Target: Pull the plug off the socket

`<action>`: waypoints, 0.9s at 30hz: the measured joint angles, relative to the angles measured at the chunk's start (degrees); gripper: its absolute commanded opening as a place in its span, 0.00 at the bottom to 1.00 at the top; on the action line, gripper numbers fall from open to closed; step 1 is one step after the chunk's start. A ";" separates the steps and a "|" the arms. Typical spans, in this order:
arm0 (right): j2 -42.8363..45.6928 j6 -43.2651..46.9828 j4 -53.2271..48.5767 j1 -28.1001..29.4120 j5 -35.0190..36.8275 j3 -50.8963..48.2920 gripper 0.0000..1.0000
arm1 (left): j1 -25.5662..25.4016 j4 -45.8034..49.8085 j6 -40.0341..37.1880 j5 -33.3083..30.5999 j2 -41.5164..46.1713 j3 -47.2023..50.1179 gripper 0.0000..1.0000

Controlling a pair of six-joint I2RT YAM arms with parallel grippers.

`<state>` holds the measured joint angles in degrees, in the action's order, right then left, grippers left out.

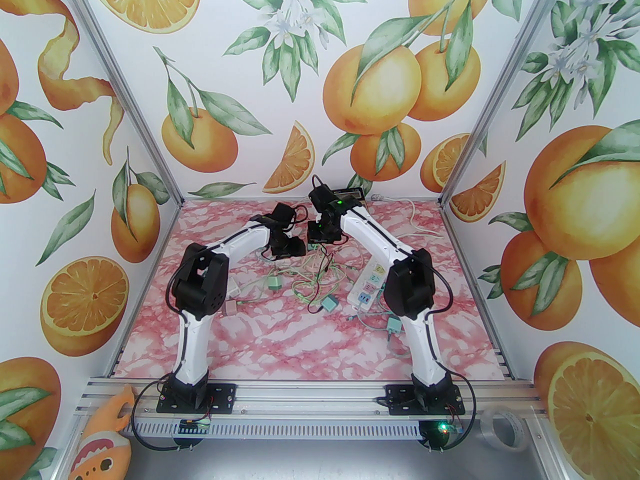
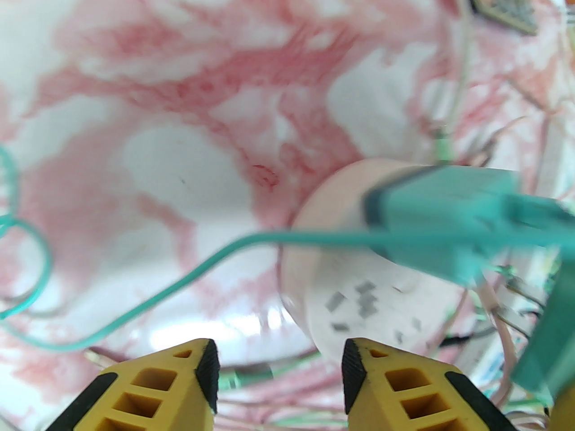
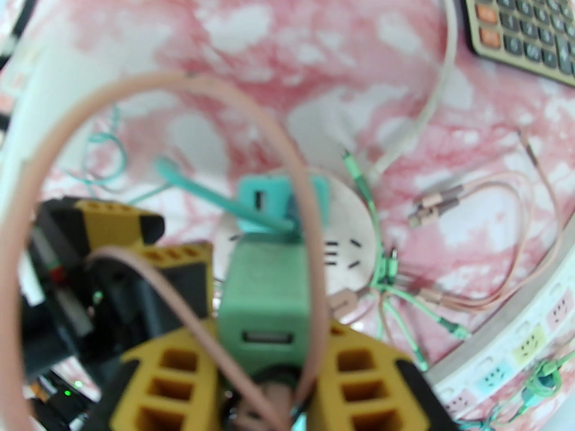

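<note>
- A pale green plug (image 3: 265, 303), cube-shaped with a USB port in its upturned face, is pinched between the yellow fingers of the right gripper (image 3: 268, 335).
- It is held at the round pinkish-white socket (image 3: 348, 222), toward the far middle of the pink marbled table (image 1: 280, 338); whether its pins are seated cannot be told.
- A darker teal plug (image 3: 269, 195) is seated in the same socket, just beyond the green one, and is met by a teal cable (image 2: 188, 276).
- The left gripper (image 2: 280, 371) is spread wide, just beside the socket.
- No writing can be read: the calculator (image 3: 521, 20) keys and the pastel outlets of the power strip (image 3: 516, 348) are blurred.
</note>
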<state>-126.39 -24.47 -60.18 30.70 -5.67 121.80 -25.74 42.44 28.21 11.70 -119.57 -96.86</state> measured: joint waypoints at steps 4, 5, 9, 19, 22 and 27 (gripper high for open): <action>2.21 -0.02 1.68 -0.26 -0.83 -2.56 0.25 | 0.59 -0.02 0.02 -0.20 5.01 0.02 0.72; 2.78 -0.02 2.05 -0.35 -1.05 -3.28 0.25 | 0.74 -0.09 -0.09 -0.22 6.08 0.02 0.75; 6.05 -0.17 4.46 -0.46 -2.43 -6.95 0.26 | 1.31 -0.76 -0.35 -0.17 10.51 0.76 0.83; 13.77 -0.85 9.62 -0.35 -6.40 -13.68 0.26 | 1.88 -2.89 -2.43 1.51 14.05 5.79 0.79; 13.81 -1.27 10.51 0.17 -6.45 -15.85 0.26 | 2.10 -5.18 -2.43 2.89 14.12 9.92 0.79; 13.92 -2.75 13.00 2.43 -6.47 -21.77 0.26 | 2.64 -9.27 -1.03 5.05 14.21 17.55 0.77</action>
<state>-112.46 -27.22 -47.18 33.12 -12.14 100.03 -23.09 33.17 27.18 16.75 -105.36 -79.31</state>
